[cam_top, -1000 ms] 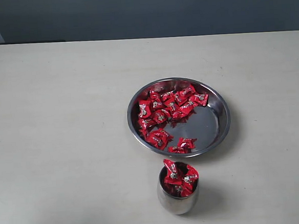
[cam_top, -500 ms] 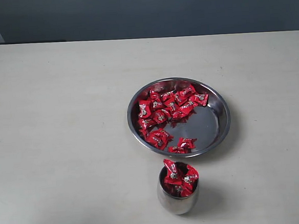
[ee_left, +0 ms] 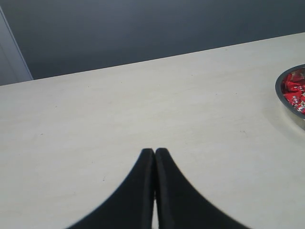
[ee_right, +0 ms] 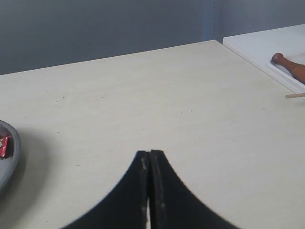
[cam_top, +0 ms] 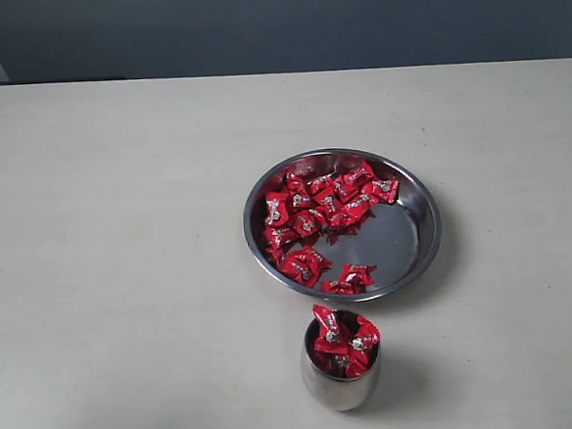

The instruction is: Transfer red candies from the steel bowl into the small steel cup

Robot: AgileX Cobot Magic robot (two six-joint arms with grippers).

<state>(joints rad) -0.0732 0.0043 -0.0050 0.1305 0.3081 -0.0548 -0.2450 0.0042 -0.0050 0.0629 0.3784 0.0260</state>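
The steel bowl [cam_top: 406,240] lies right of the table's middle, with several red candies [cam_top: 311,218] heaped in its left half. In front of it stands the small steel cup [cam_top: 341,382], filled to the brim with red candies [cam_top: 342,340]. Neither arm shows in the exterior view. My left gripper [ee_left: 155,151] is shut and empty above bare table, and the bowl's rim [ee_left: 282,98] shows at the edge of the left wrist view. My right gripper [ee_right: 149,153] is shut and empty too, with the bowl's rim [ee_right: 10,157] at the edge of the right wrist view.
A white board [ee_right: 267,47] lies past the table's corner in the right wrist view, with a brown wooden handle [ee_right: 289,66] and a thin stick [ee_right: 295,95] on it. A dark wall [cam_top: 273,24] runs behind the beige table [cam_top: 123,265].
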